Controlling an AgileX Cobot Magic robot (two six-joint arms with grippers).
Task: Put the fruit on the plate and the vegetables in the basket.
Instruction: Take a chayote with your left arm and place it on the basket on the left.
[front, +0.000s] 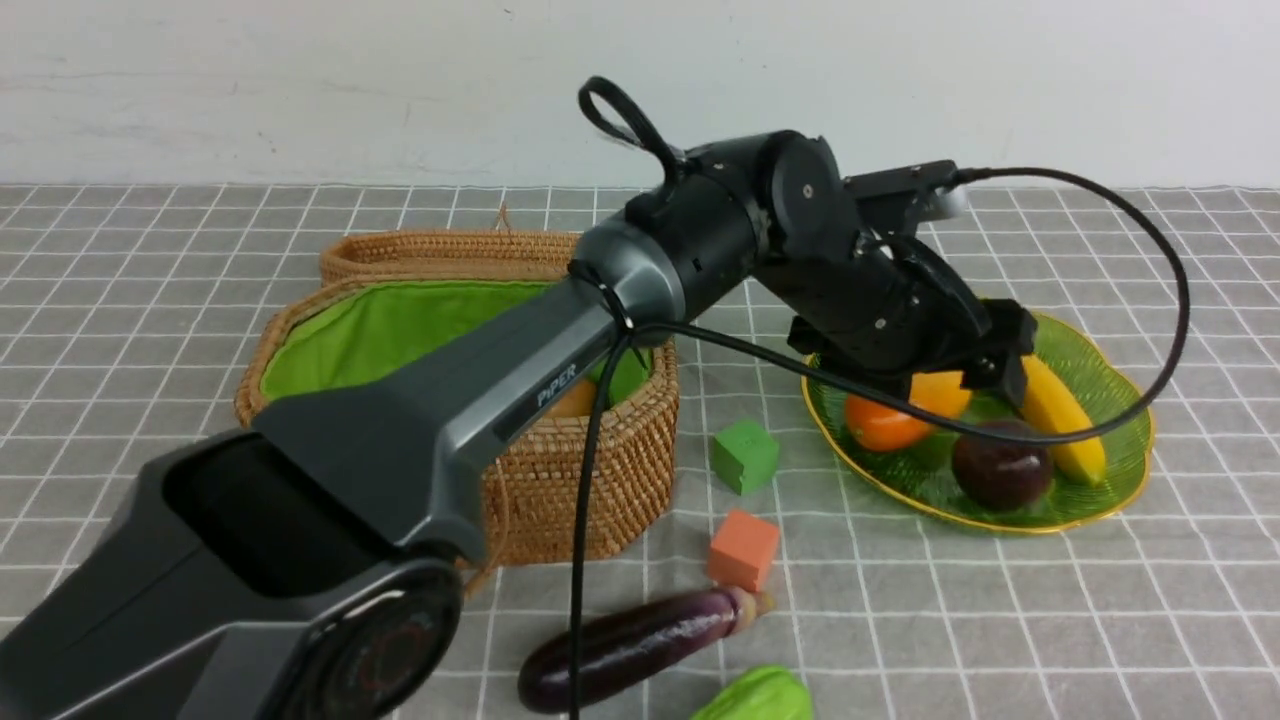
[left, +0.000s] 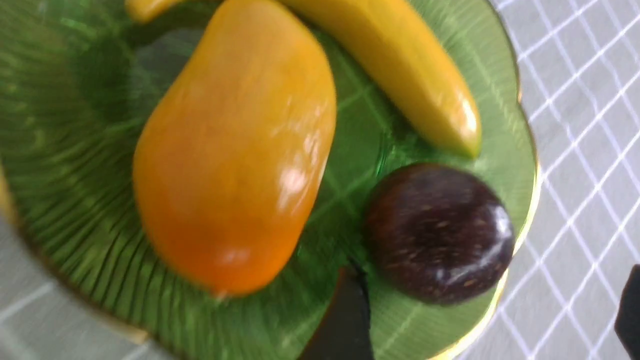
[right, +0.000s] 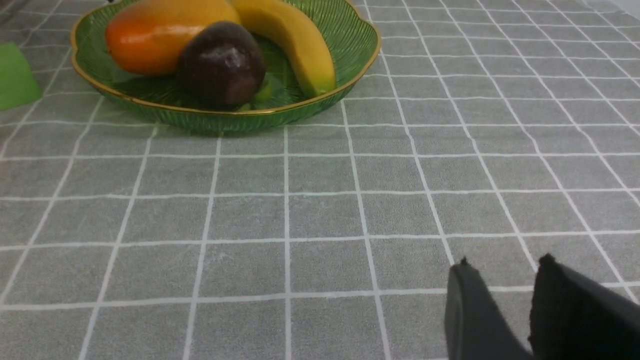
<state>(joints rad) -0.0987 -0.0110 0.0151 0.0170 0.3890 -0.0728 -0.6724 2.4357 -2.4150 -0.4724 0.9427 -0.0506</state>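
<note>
Currently our left gripper (left: 487, 320) hangs over the plate (front: 1120, 440), fingers (left: 345, 320) spread wide and gripping nothing. The mangosteen (front: 1000, 465) lies on the plate under the gap between those fingers, close to one of them; we can't tell if it touches. The mango (front: 900, 410) lies on that finger's other side, and the banana (front: 1060, 415) lies past the fingertips. All three fruits rest on the plate.

Our right gripper (right: 505, 280) sits low over bare tablecloth (right: 300, 215), fingers a narrow gap apart and empty, with the plate well ahead of them.

The eggplant (front: 630, 645) and a ridged green vegetable (front: 755, 697) lie on the cloth outside the basket (front: 560, 470), well away from both sets of fingers. The basket's lid is open, and something tan-orange shows inside. A green cube (front: 745, 455) and an orange cube (front: 743, 548) sit beside the basket.
</note>
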